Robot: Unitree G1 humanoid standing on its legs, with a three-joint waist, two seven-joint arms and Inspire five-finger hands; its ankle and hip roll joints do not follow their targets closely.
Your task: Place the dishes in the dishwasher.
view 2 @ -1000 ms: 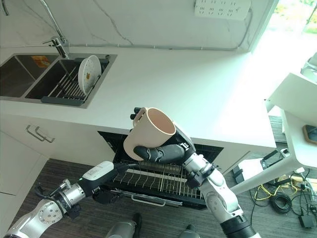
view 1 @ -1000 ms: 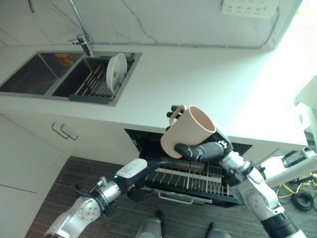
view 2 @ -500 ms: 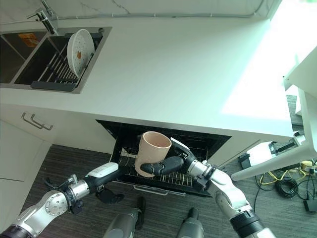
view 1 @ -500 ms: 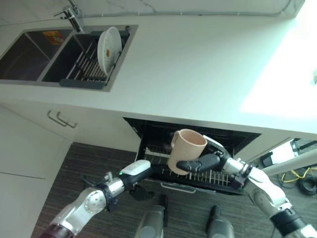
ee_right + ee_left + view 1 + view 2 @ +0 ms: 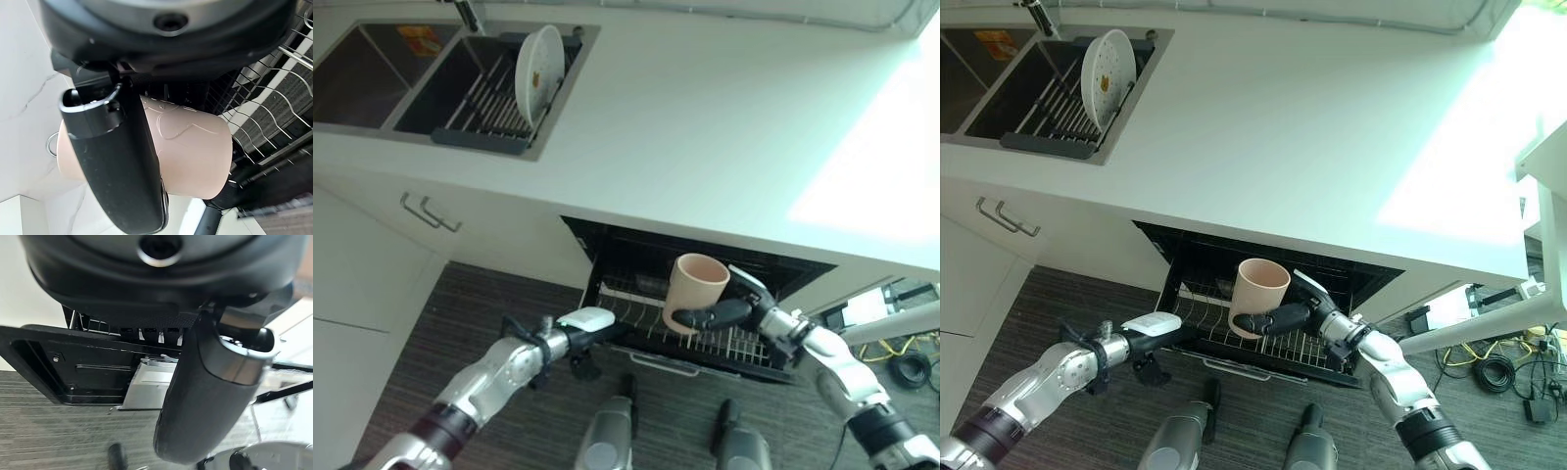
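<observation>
At the far left, a white plate (image 5: 538, 86) stands on edge in the drying rack (image 5: 489, 116) set in the sink (image 5: 372, 88), well apart from both hands and not yet dealt with. Lower down, the left hand (image 5: 1152, 325) sits near the left front corner of the pulled-out dishwasher rack (image 5: 1263, 343), by its near edge; in the left wrist view little more than the thumb (image 5: 210, 396) shows, but the hand is wide open and grips nothing. To the right of it, the beige mug (image 5: 695, 292) hangs upright, mouth up, just above the wire rack, roughly over its middle. The right hand (image 5: 724, 313) comes in from the right and holds the mug from its near side, fingers curled round the lower body by the handle; the right wrist view shows the thumb (image 5: 117, 161) clamped across the mug's wall. The mug's long axis stands vertical, with the rack directly under it, so the right hand is the one placed to set it down; a cup normally rides mouth down, which would call for a turn of the wrist first
</observation>
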